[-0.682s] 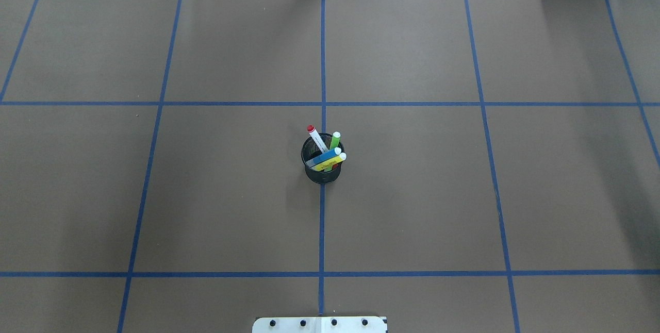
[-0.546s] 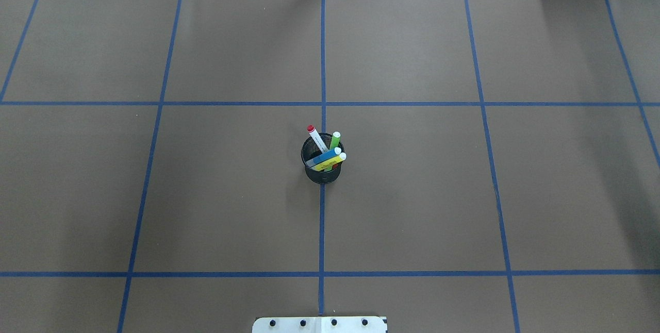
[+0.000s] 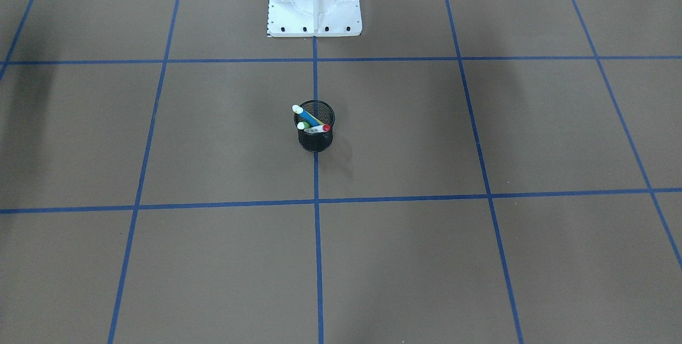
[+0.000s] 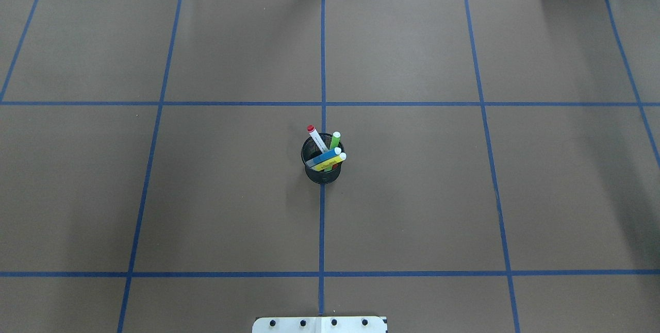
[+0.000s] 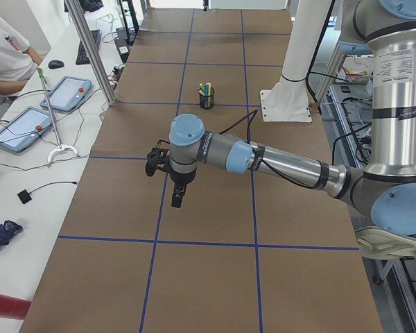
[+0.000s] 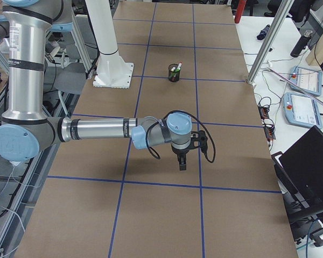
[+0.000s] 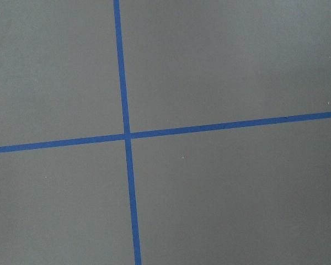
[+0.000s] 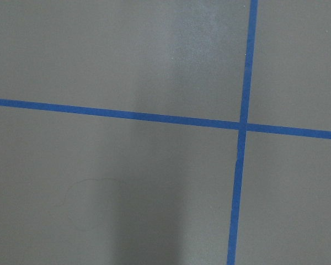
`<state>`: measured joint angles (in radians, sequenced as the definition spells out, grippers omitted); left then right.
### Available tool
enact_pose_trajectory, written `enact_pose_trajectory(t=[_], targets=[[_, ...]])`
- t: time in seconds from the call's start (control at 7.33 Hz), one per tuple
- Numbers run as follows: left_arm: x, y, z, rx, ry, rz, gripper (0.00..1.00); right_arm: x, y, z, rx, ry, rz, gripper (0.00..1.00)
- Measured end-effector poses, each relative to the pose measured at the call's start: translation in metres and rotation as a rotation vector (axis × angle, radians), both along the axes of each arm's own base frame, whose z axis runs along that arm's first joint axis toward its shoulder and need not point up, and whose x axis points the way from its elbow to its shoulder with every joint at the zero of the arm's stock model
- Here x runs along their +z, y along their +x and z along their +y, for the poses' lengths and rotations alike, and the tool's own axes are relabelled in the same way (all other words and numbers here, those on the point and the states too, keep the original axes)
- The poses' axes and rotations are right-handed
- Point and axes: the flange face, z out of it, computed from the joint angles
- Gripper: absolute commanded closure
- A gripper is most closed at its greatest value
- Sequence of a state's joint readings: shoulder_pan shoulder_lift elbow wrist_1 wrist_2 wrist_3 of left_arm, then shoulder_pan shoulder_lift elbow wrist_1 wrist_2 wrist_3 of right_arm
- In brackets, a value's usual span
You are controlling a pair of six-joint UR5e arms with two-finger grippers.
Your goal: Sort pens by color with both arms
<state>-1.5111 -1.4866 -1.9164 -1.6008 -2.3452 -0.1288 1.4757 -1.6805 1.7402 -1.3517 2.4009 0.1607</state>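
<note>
The overhead view and the front-facing view show no arm at all, only the brown paper-covered table [image 4: 412, 194] crossed by blue tape lines [image 4: 323, 65], and 1 round black mesh cup [image 4: 322, 174] standing on the centre line near the middle. All 4 pens are in that cup. From overhead each is distinct: 1 white-bodied marker pen with a red cap [image 4: 317, 138] leaning away from the robot and to the view's left, 1 green marker pen [image 4: 335, 140] leaning away and to the view's right, and 1 blue marker pen [image 4: 325, 156] and 1 yellow marker pen [image 4: 332, 161] side by side across the mouth. The front-facing view shows 3 clearly; the yellow is mostly hidden. It also shows the tall white base mount [image 3: 314, 3] behind the cup.

Only the side views show the 2 grey-silver arms. The left arm [image 5: 277, 161] reaches out well above the table, and the black two-finger left gripper [image 5: 176, 201] points down, well apart from the cup. The right arm [image 6: 97, 129] does the same at the other end, with the black right gripper [image 6: 181, 164] pointing down. I cannot tell whether either claw is released or clenched. Each wrist view shows bare brown paper and 1 crossing of tape.
</note>
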Motion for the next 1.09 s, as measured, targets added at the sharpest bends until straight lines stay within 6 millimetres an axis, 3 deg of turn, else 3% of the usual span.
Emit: enact_pose_trajectory(t=[1.09], targets=[[-0.0006,0.0,0.0019,0.0,0.002,0.0,0.0,-0.0083,-0.003,0.0003,-0.013,0.05,-0.039,0.0]])
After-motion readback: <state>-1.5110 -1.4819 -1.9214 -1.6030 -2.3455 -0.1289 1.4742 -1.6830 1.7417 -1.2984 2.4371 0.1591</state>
